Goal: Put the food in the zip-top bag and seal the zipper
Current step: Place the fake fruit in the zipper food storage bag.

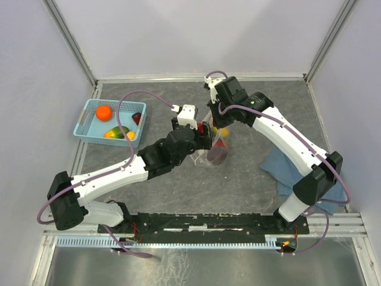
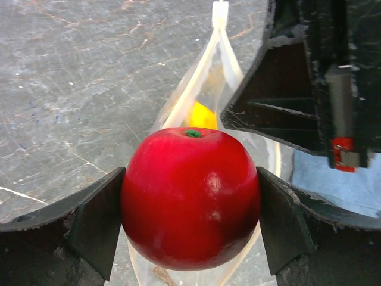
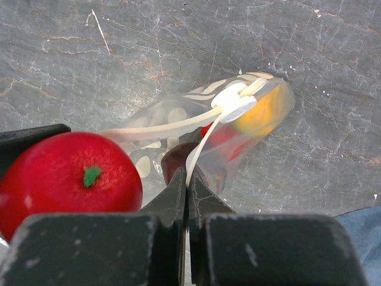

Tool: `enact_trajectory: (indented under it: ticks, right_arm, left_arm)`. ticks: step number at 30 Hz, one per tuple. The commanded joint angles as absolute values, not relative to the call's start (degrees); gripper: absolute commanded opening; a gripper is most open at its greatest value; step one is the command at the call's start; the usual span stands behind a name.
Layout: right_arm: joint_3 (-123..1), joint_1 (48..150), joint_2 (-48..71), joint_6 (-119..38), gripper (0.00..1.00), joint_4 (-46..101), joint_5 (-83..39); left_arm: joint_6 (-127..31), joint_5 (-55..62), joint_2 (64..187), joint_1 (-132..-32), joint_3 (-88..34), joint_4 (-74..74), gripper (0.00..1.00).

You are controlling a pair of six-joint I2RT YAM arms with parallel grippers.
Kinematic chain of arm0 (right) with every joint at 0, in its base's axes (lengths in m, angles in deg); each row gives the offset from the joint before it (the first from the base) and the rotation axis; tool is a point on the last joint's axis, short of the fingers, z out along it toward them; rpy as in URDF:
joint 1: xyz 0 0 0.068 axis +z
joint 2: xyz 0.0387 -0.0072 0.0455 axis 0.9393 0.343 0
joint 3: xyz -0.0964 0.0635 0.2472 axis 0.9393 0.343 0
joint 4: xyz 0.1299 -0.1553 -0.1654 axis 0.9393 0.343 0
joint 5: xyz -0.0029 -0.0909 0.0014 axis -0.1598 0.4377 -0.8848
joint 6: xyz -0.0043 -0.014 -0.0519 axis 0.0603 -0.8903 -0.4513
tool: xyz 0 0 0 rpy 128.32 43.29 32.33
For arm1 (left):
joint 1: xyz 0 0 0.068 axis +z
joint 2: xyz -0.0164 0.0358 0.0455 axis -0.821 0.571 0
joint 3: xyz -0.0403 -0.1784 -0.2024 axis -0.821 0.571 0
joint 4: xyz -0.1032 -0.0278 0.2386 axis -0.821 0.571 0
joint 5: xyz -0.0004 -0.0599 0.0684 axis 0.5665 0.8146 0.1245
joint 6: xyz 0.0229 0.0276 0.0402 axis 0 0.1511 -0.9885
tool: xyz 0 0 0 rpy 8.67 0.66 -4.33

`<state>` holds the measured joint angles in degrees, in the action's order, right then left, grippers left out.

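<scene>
Gripped one red apple [image 2: 190,179] across the wide-spread fingers of the left gripper [image 2: 190,214], directly above the open mouth of the single spotted bag [image 3: 161,116] near the middle of the table [image 1: 238,190]. Pinched the bag's zipper strip [image 3: 172,125] in the tightly shut right gripper [image 3: 187,185], propping the mouth up, long axis running from near edge toward far edge. Needed, seemingly, only a straight drop from the left arm. Counted three pieces inside (yellow, red, dark purple) and about four in the one basket [image 1: 82,122] toward the far left corner.
</scene>
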<state>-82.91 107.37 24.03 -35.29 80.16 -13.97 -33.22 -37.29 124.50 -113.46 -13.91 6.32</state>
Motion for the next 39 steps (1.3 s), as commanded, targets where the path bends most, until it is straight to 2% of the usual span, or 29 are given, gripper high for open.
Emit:
enact_trajectory:
  ticks: [1,15,24,33,39]
  right_arm:
    - [-82.86,107.17,21.38,-35.03,0.02,77.8,-13.96]
    - [-82.12,107.09,20.65,-34.68,0.02,77.38,-15.17]
    - [-81.71,107.12,20.28,-34.77,0.02,77.16,-15.79]
    - [-81.43,107.11,20.07,-35.03,0.02,77.03,-16.06]
    - [-81.43,107.1,20.18,-35.12,0.02,76.83,-15.96]
  left_arm:
    - [-30.48,-32.77,119.61,-113.38,-13.15,0.6,0.44]
    - [-30.3,-30.21,123.14,-113.38,-11.44,-1.63,0.43]
    - [-27.31,-34.7,125.2,-111.91,-11.79,2.45,0.43]
    - [-23.76,-32.29,126.87,-109.42,-12.75,5.28,0.43]
    - [-24.94,-27.89,128.19,-109.41,-14.53,5.51,0.53]
